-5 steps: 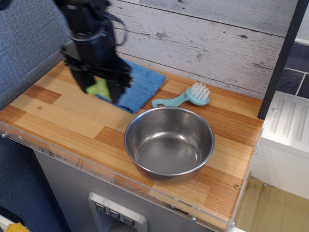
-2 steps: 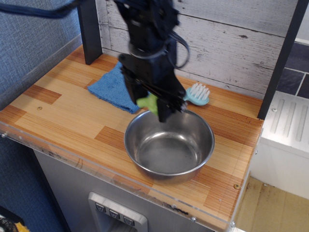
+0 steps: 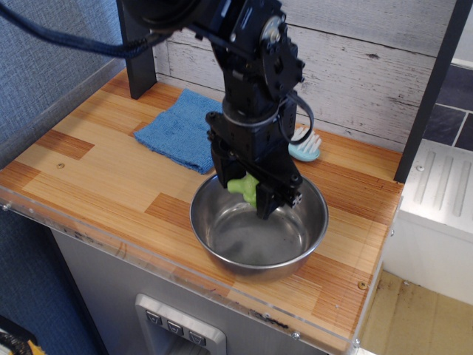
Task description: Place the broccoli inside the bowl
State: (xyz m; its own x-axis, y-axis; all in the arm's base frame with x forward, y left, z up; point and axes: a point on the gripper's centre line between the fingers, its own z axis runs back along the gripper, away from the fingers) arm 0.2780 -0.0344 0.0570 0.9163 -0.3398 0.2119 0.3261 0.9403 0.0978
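Observation:
The steel bowl (image 3: 259, 255) stands on the wooden counter near its front edge. My gripper (image 3: 247, 191) hangs over the bowl's back half, its black fingers reaching down just inside the rim. It is shut on the small lime-green broccoli (image 3: 244, 188), which is held between the fingers above the bowl's bottom. The arm hides the back left part of the bowl's rim.
A blue cloth (image 3: 179, 132) lies on the counter to the back left of the bowl. A pale teal brush (image 3: 306, 146) with white bristles lies behind the bowl, partly hidden by the arm. A dark post (image 3: 137, 52) stands at the back left. The counter's front edge has a clear plastic lip (image 3: 148, 262).
My gripper has carried the broccoli from above the blue cloth rightward and forward, then down, so it now hangs inside the bowl's rim.

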